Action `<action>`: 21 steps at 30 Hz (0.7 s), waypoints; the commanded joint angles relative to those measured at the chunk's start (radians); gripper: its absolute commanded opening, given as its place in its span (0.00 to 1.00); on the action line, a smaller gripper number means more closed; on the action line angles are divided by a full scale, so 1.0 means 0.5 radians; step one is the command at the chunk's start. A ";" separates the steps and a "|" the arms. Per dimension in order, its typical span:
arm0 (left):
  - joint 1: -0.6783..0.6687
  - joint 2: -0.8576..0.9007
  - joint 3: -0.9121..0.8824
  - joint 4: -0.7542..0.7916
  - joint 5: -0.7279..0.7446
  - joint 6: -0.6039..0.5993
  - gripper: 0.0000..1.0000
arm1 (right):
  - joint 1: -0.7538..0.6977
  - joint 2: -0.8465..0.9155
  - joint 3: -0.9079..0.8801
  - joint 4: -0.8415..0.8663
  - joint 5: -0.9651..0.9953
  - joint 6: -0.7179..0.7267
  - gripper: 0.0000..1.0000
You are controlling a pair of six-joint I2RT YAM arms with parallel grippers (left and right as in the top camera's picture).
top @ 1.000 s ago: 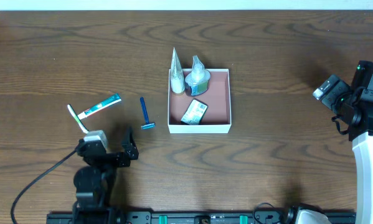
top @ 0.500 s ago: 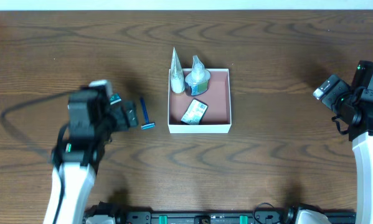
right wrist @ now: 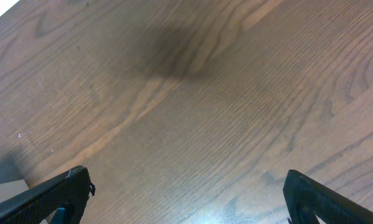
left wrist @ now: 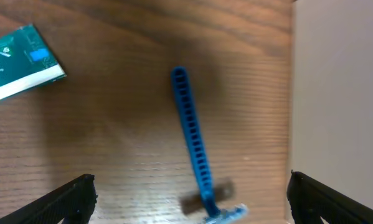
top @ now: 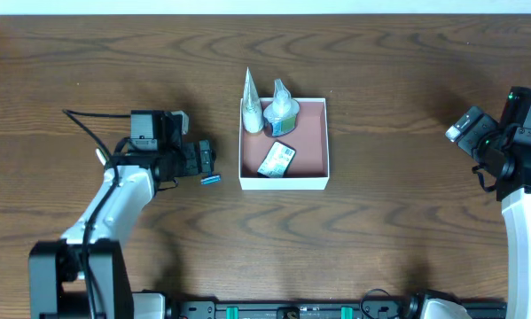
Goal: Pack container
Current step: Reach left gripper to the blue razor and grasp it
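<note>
My left arm was folded at the near edge of the dark wooden tabletop (top: pixel 380 71) a second ago. Now it has swung out and forward, and my left claw (left wrist: pixel 189 196) hangs over the slim blue plastic razor (left wrist: pixel 190 137). Its fingers are spread as wide as they go, one on either side of the handle, and hold nothing. The razor lies flat on the wood exactly where it was, with its head toward me.

The square, shallow white cardboard container with a reddish-brown inside (top: pixel 283 184) sits at the middle of the tabletop, just to the right of the razor. In my wrist view its white wall fills the right edge. Inside it are a tall white cone-shaped tube (top: pixel 251 102), a pale bottle with a pointed cap (top: pixel 283 106) and a small printed packet (top: pixel 277 159), all unmoved. The green-and-white toothpaste box (left wrist: pixel 18 62) lies outside, beyond the razor to the left.

My right claw (right wrist: pixel 186 199) has not stirred. It is parked far to the right over bare wood, wide open and empty.

I judge that the razor is the next item to go in. I am lined up to descend and close on its handle, though the container wall stands close to my right-hand finger.
</note>
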 commanded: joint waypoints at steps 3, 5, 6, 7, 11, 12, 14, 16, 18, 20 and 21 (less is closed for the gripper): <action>-0.036 0.109 0.025 0.098 -0.269 0.051 0.98 | -0.014 -0.011 0.018 -0.002 0.027 0.006 0.99; -0.067 0.132 0.025 0.126 -0.361 0.052 0.99 | -0.014 -0.011 0.018 -0.002 0.027 0.006 0.99; -0.081 0.140 0.025 0.134 -0.389 0.054 0.98 | -0.014 -0.011 0.018 -0.002 0.027 0.007 0.99; -0.098 0.146 0.025 0.143 -0.411 0.063 0.99 | -0.015 -0.011 0.018 -0.002 0.027 0.007 0.99; -0.160 0.196 0.025 0.174 -0.493 0.105 0.95 | -0.014 -0.011 0.018 -0.002 0.027 0.006 0.99; -0.182 0.216 0.025 0.178 -0.517 0.119 0.95 | -0.014 -0.011 0.018 -0.002 0.027 0.007 0.99; -0.224 0.262 0.025 0.185 -0.574 0.147 0.93 | -0.014 -0.011 0.018 -0.002 0.027 0.006 0.99; -0.265 0.311 0.025 0.202 -0.655 0.146 0.91 | -0.014 -0.011 0.018 -0.002 0.027 0.007 0.99; -0.285 0.348 0.025 0.221 -0.672 0.142 0.88 | -0.014 -0.011 0.018 -0.002 0.027 0.006 0.99; -0.289 0.383 0.025 0.240 -0.671 0.111 0.87 | -0.014 -0.011 0.018 -0.002 0.027 0.006 0.99; -0.288 0.398 0.025 0.250 -0.672 0.082 0.86 | -0.014 -0.011 0.018 -0.002 0.027 0.006 0.99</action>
